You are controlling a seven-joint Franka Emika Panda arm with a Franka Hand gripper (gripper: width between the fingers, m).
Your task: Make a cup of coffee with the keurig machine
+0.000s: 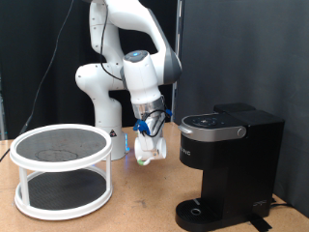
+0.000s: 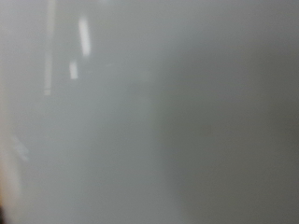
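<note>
My gripper [image 1: 149, 133] hangs from the white arm in the middle of the exterior view. It is shut on the white cup [image 1: 147, 150] and holds it tilted, well above the wooden table. The cup is just to the exterior view's left of the black keurig machine [image 1: 230, 164], level with its upper body. The machine's lid is down, and its round drip base [image 1: 198, 211] has nothing on it. The wrist view is filled with a blurred pale grey-white surface [image 2: 149, 112], very close to the camera, most likely the cup.
A white two-tier round rack [image 1: 62, 169] with dark mesh shelves stands on the table at the exterior view's left. The arm's base [image 1: 101, 116] is behind, between the rack and the machine. A black curtain hangs at the back.
</note>
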